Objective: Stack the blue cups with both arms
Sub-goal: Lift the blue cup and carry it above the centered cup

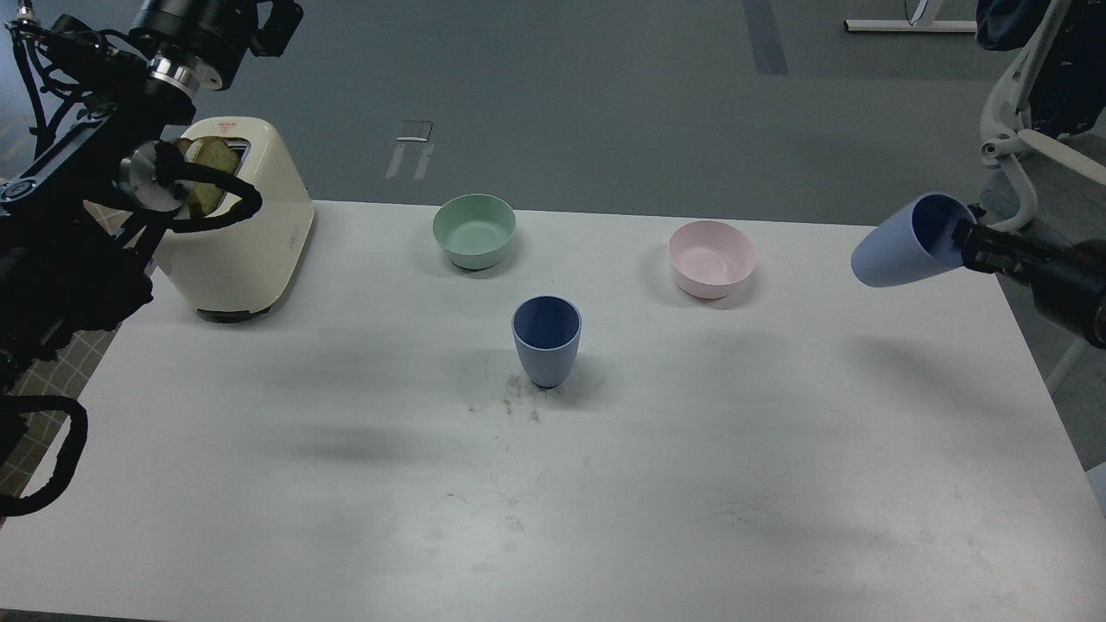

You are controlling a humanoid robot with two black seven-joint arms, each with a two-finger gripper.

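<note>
Cups in blue sat apart: left of them, the left gripper [268,22] hung far above a cream toaster [246,233], its fingers unreadable. One cup [546,339] stood upright mid-table [605,484]; the right gripper [963,235] clamped the other cup [907,242], tilted, at the right edge.

Single view only, from robot's head, facing forward and tilted down. Mid-distance: whole white counter [605,484] fills most of frame, near edge cut at bottom. Grey floor beyond far edge, office chair [1028,147] at upper right. Left arm [78,216] enters from left edge, close to lens; right arm [1063,285] enters from right edge. No second view to share scene.
</note>
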